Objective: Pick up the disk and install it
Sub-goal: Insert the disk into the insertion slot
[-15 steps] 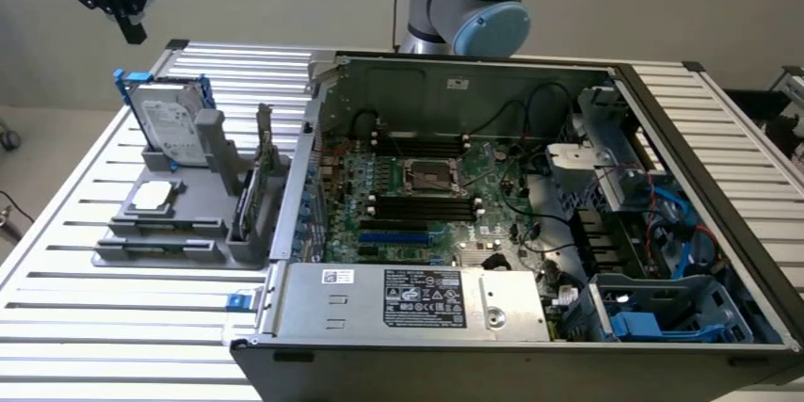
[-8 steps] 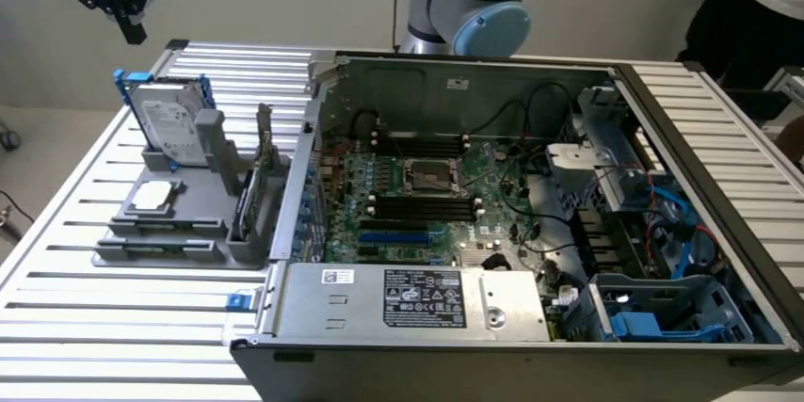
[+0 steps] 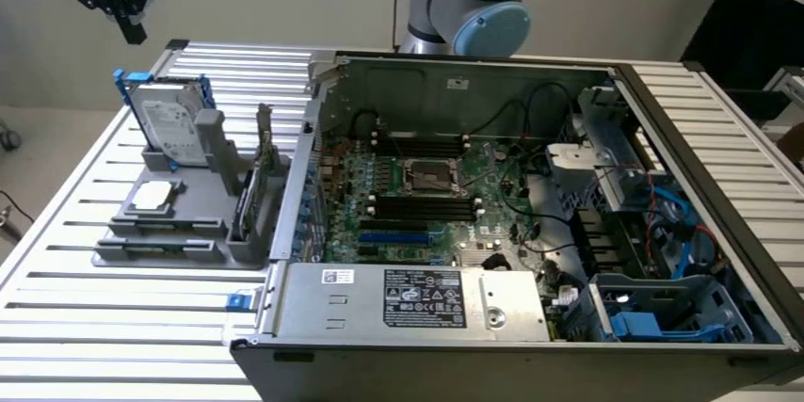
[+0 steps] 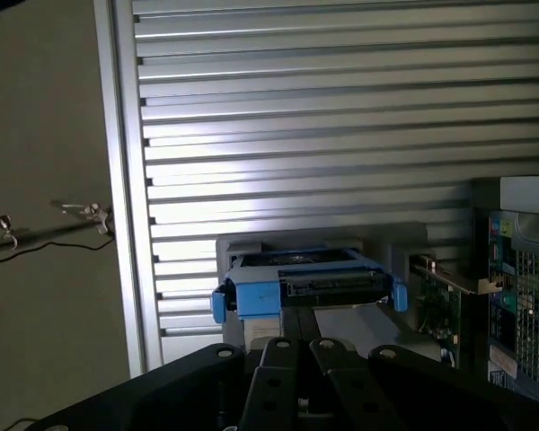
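With the jaws together and empty at upper left, the disk stands on end in its rack, well below them.

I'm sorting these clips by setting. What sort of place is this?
Probably a robotics lab bench for computer assembly: an open computer case with its motherboard exposed lies on a slatted metal table, the disk sits in a grey fixture beside it, and a robot arm rises behind.

disk in holder — beside case
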{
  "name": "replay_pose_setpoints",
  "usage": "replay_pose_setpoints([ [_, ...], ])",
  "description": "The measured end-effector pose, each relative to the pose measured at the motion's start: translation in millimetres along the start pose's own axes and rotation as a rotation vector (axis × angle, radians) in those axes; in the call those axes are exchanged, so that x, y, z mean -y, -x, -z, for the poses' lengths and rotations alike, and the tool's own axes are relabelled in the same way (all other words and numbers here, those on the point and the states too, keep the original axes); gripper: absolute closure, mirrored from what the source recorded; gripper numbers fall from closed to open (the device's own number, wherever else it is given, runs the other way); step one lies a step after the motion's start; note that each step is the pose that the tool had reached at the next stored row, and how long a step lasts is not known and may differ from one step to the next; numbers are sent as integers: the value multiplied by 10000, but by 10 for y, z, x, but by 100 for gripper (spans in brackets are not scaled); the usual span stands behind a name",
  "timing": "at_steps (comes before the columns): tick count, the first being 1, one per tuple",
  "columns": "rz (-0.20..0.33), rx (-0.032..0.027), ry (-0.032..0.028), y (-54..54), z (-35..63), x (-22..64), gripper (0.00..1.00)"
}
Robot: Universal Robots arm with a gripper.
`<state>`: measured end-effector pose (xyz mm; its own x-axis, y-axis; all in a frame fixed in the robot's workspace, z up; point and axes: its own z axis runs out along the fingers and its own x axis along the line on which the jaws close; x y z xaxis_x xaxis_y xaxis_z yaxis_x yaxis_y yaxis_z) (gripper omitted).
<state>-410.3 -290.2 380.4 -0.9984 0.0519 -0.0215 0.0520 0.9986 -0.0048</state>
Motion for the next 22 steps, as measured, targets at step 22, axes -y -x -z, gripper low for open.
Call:
replay_pose_setpoints([
  [22, 4009, 18, 87, 0, -2, -1, 89],
])
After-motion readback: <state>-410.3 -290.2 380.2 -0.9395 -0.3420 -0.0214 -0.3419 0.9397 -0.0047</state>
